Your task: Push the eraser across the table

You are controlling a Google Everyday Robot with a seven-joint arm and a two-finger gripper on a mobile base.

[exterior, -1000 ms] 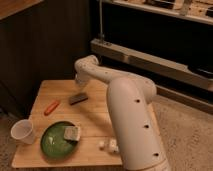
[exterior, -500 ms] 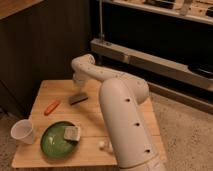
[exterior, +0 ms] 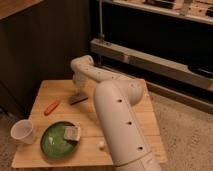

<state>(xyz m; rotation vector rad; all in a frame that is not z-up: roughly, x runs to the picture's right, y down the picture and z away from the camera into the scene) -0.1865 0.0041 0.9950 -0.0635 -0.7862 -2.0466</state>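
Observation:
The eraser [exterior: 78, 100] is a small flat dark block with a lighter edge, lying on the light wooden table [exterior: 50, 90] near its middle. My gripper [exterior: 78, 91] points down at the far end of the white arm, right behind and above the eraser, at or very near its far edge. The orange carrot-like thing [exterior: 51, 107] lies to the left of the eraser.
A green plate [exterior: 52, 142] with a pale square sponge-like block [exterior: 72, 133] sits at the front left. A white cup [exterior: 23, 132] stands at the front left corner. A small white object [exterior: 101, 145] lies near the front edge. My white arm [exterior: 117, 120] covers the table's right half.
The arm has moved slightly left and the gripper has come down behind the eraser. The eraser sits in the same place as before.

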